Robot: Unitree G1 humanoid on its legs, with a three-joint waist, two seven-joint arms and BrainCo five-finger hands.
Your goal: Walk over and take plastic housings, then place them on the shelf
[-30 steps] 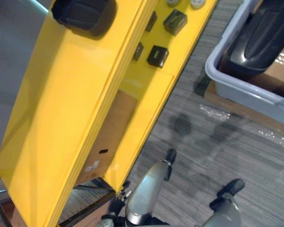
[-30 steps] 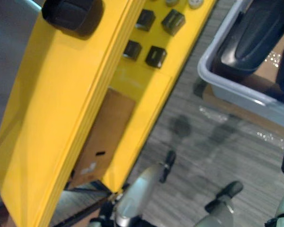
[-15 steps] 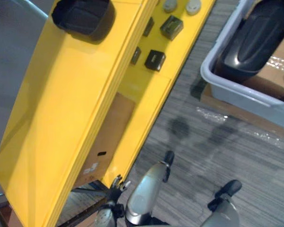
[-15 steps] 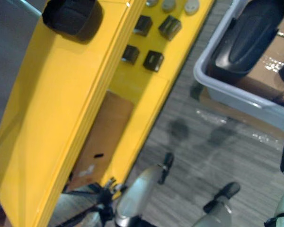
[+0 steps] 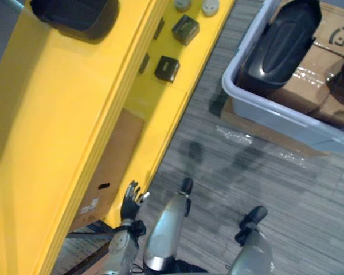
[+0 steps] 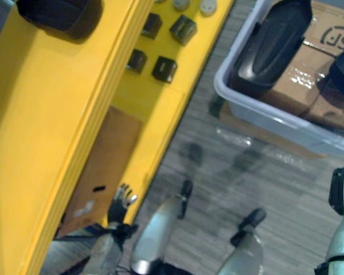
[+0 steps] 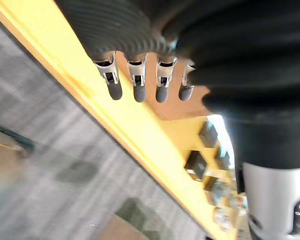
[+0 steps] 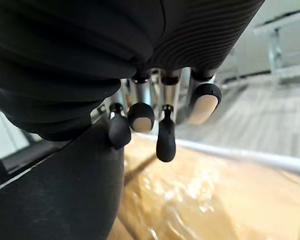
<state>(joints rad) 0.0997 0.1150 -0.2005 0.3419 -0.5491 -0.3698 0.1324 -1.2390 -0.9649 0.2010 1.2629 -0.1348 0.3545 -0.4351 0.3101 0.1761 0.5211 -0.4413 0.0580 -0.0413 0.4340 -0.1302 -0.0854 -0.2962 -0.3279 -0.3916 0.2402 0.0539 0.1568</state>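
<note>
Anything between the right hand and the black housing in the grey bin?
Nothing visible. The right hand hangs over the grey bin, fingers closed on the black housing, with no object between them.

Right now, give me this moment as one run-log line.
held: black housing | left hand: open, by yellow shelf | right hand: closed on black housing, grey bin rim beyond

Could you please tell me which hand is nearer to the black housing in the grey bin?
Right. The right hand hangs over the grey bin, closed on the black housing; the left hand is at the yellow shelf.
</note>
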